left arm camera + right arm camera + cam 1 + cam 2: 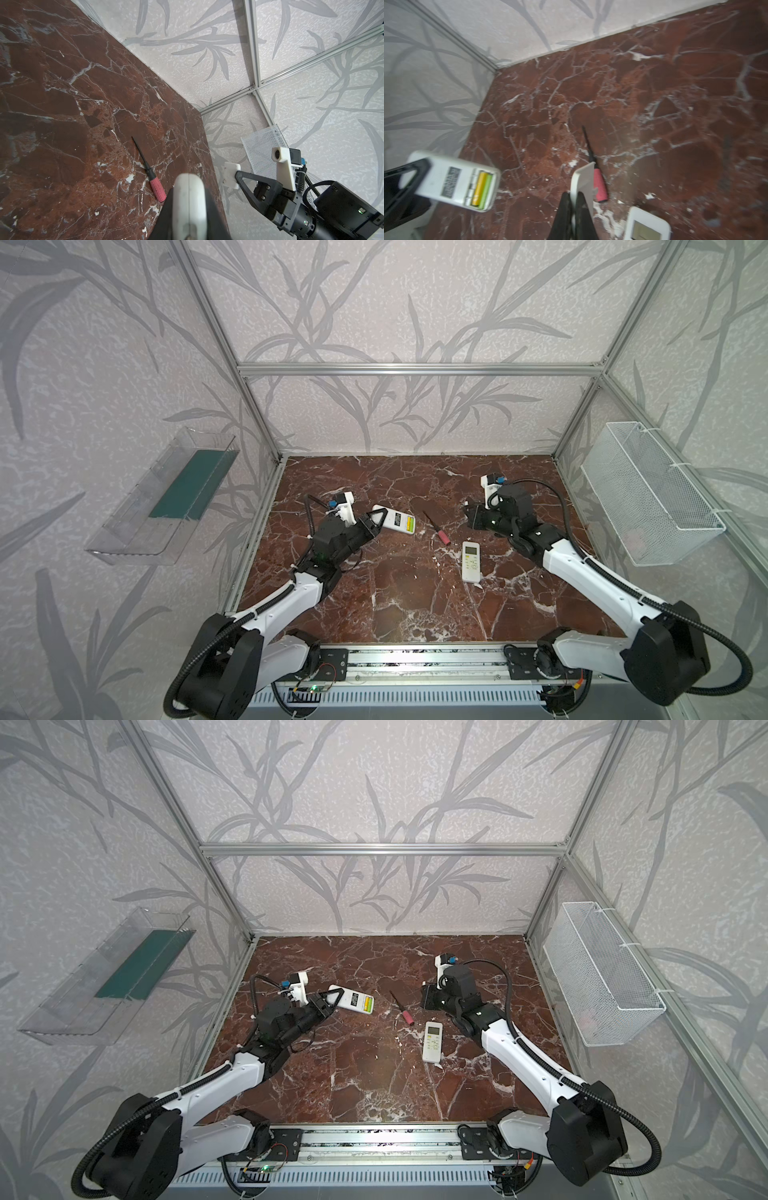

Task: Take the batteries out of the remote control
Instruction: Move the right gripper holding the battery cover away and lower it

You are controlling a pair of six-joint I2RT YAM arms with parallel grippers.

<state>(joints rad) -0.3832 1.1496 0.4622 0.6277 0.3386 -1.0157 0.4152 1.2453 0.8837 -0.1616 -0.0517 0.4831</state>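
On the left wall a clear tray (166, 497) hangs apart from the work. Next comes the left hand (379, 517), clamped across one end of the remote control (395, 521). It holds the remote back-side up and seemingly raised off the counter (415, 605), probably so the open bay faces the other arm. The batteries (410, 524) sit side by side in that bay at the remote's far end, away from the left fingers. The right wrist view shows them clearly (482, 189) as a yellow and a green cylinder, both seated. Toward the middle a red-handled screwdriver (436, 526) lies flat on the counter, touched by nothing. Nearer the front a second remote (471, 561) lies face up. The right hand (573, 209) is pinched almost flat on the thin white battery cover (583, 182), which it carries edge-on above the screwdriver's handle. This hand cannot take a battery while it grips the cover, so the cover likely has to be set down first. The batteries lie well to the left of this hand, with the screwdriver between them. A white wire basket (652, 497) hangs on the right wall.
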